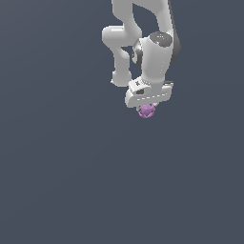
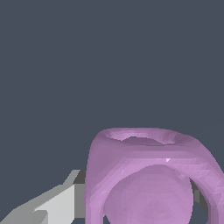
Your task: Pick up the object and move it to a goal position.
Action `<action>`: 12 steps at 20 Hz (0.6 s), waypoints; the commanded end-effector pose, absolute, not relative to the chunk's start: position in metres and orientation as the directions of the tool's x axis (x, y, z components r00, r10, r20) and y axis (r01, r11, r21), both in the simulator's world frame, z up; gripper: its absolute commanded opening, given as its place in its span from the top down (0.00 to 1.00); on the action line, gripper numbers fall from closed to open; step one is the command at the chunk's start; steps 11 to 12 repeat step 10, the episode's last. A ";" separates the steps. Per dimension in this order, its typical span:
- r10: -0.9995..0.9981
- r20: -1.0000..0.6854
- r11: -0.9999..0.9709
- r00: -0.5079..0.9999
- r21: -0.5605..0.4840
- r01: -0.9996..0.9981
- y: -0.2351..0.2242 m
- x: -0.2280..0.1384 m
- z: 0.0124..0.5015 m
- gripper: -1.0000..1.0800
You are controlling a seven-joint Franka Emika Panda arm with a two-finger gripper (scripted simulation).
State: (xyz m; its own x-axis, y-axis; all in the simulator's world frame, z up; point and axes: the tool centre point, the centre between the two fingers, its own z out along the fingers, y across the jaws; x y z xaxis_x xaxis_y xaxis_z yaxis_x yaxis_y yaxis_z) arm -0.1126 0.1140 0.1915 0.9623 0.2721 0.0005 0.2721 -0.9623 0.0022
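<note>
The object (image 1: 147, 111) is a small light-purple lumpy knob, tucked right under the white hand of my gripper (image 1: 147, 106) in the exterior view. The hand hides only part of the fingers there. In the wrist view the object (image 2: 148, 175) fills the near part of the picture, with a hollow rim and a rounded ball inside. One grey-white finger (image 2: 61, 203) presses against one side of it, and a sliver of the other finger (image 2: 197, 192) shows at the opposite side. The jaws stand closed on the object.
The white arm (image 1: 143, 43) comes down from the top of the exterior view. Everything around it is a plain dark grey-blue surface (image 1: 57, 167) with no other objects or edges in view.
</note>
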 end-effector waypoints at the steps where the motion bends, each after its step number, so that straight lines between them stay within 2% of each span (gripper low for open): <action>1: 0.272 0.000 -0.962 0.962 0.002 0.272 0.122 -0.119 0.204 1.00; 12: 0.272 0.000 -0.962 0.962 0.000 0.272 0.135 -0.127 0.223 1.00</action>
